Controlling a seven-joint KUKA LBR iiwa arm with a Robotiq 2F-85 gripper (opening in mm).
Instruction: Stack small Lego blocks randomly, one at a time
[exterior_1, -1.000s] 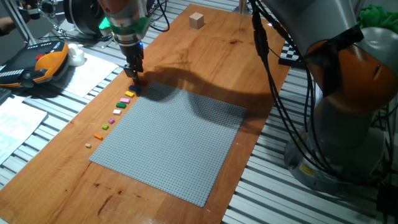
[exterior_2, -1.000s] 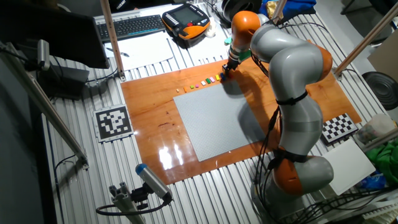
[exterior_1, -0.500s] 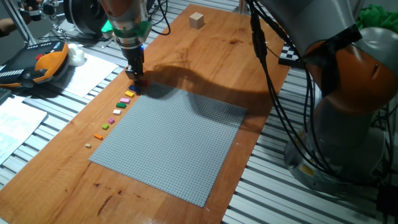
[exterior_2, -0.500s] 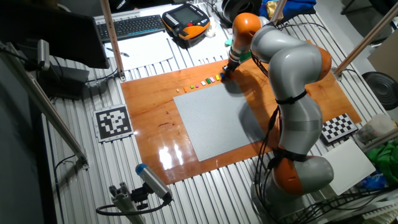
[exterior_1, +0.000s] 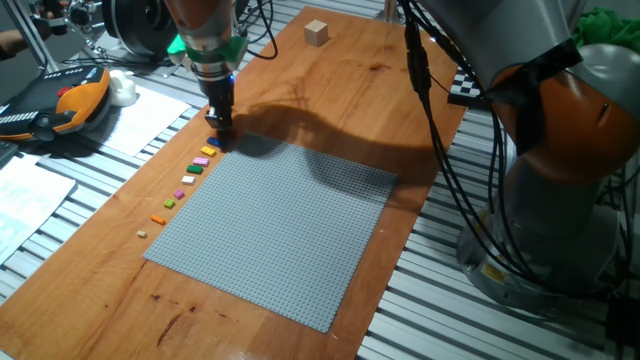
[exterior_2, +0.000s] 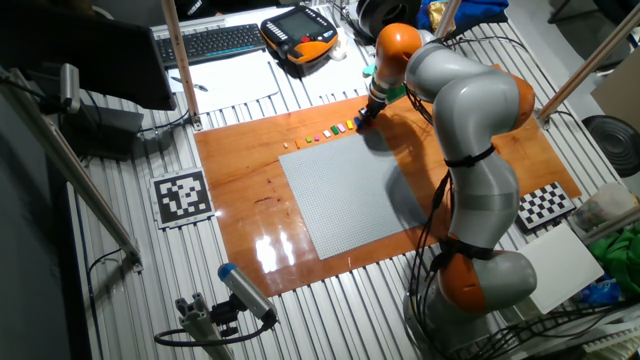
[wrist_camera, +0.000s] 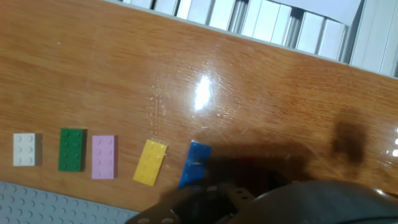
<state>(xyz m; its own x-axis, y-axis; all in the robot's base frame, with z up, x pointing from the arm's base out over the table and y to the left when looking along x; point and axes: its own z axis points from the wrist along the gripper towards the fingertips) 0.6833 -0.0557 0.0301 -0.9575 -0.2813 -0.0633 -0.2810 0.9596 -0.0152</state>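
Wooden table (wrist_camera: 261, 81): only hand view shows blue brick (wrist_camera: 196, 163) clearly.

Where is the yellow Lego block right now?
In the hand view, the yellow Lego block lies on the wooden table, between the pink block and the blue block.

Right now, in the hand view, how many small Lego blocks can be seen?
5. Left to right in a row: white, green, pink, yellow, blue. The tool covers the blue one's end and may hide more.
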